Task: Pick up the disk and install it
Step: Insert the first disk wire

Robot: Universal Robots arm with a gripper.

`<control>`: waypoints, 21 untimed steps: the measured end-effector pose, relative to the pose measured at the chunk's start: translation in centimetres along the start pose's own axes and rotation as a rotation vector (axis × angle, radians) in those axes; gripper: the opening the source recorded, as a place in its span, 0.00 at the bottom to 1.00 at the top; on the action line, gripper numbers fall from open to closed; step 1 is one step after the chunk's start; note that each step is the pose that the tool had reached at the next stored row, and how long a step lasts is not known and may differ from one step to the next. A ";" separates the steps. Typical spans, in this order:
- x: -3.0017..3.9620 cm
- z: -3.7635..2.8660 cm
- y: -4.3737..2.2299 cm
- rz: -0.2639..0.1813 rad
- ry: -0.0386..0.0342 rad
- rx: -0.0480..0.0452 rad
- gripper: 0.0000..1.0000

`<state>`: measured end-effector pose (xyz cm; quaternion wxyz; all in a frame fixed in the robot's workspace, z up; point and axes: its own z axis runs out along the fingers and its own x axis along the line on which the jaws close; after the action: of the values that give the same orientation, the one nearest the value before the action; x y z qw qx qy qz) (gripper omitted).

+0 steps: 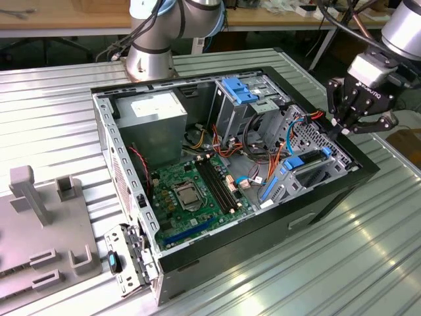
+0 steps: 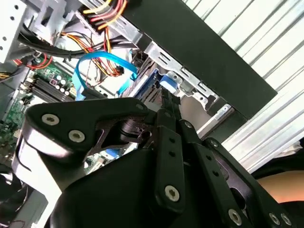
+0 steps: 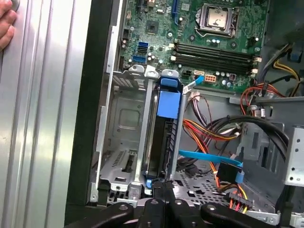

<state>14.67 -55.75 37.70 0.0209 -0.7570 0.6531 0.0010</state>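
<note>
Above the drive cage (image 3: 121, 124), tool (image 1: 343, 130) nose-down.

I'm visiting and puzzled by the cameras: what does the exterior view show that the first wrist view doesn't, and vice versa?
Exterior view: the whole computer case, the power supply box and the arm's base. First wrist view: a close look at the disk standing in its bay, plus a person's fingertips beside the case. Both: the motherboard and the gripper at the case's edge.
</note>
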 end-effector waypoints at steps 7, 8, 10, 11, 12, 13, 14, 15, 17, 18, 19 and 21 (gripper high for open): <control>-1.31 -0.48 -0.57 -0.003 0.0029 -0.0006 0.11; -1.60 -0.47 -0.67 -0.003 0.0033 -0.0006 0.11; -2.17 -0.45 -0.89 -0.005 0.0034 -0.0007 0.11; -2.70 -0.42 -1.10 -0.008 0.0031 -0.0007 0.11; -3.04 -0.41 -1.24 -0.010 0.0032 -0.0008 0.11; -3.42 -0.39 -1.48 -0.014 0.0030 -0.0009 0.11; -3.56 -0.38 -1.67 -0.017 0.0029 -0.0010 0.11; -3.62 -0.37 -1.78 -0.019 0.0028 -0.0010 0.11; -3.75 -0.35 -2.03 -0.028 0.0027 -0.0012 0.11; -3.83 -0.33 -2.14 -0.034 0.0024 -0.0014 0.11; -3.88 -0.32 -2.21 -0.040 0.0022 -0.0016 0.11; -4.04 -0.29 -2.35 -0.069 0.0015 -0.0024 0.11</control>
<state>16.39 -51.42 38.18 0.0195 -0.7790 0.6267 0.0005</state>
